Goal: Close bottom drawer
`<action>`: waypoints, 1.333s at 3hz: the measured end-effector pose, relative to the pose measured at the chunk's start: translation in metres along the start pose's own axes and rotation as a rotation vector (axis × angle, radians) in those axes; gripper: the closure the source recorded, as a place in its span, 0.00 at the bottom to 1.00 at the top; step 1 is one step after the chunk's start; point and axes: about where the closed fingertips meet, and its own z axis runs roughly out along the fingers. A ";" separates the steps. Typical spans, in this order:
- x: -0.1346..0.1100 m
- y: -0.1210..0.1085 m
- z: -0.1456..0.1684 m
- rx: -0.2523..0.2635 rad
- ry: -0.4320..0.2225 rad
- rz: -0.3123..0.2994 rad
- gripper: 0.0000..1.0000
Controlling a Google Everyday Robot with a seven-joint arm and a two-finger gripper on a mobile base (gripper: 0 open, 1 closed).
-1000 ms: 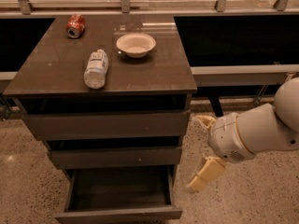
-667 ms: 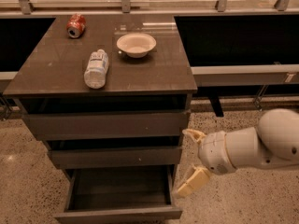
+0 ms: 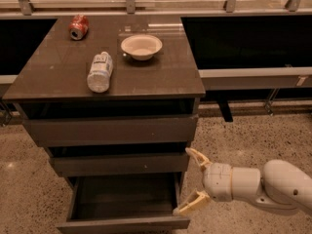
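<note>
The bottom drawer is pulled out at the foot of the dark cabinet, its low plain front panel near the lower edge and its dark box interior showing empty. My gripper is open at the drawer's right front corner, reaching in from the right on a white arm. The lower cream fingertip is at the drawer's right end, just above the front panel. The upper fingertip is by the right end of the middle drawer.
The top drawer sits under the cabinet top. On the top lie a red can, a plastic bottle on its side and a white bowl. A dark counter runs behind on the right. Speckled floor surrounds the cabinet.
My gripper and arm have moved left and down, from beside the cabinet's right side to the bottom drawer's right front corner. The drawer stands as far out as before.
</note>
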 end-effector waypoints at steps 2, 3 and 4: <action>0.062 0.009 0.033 0.006 -0.023 -0.052 0.00; 0.134 0.019 0.055 0.053 0.046 -0.129 0.00; 0.181 0.022 0.071 0.070 0.072 -0.186 0.00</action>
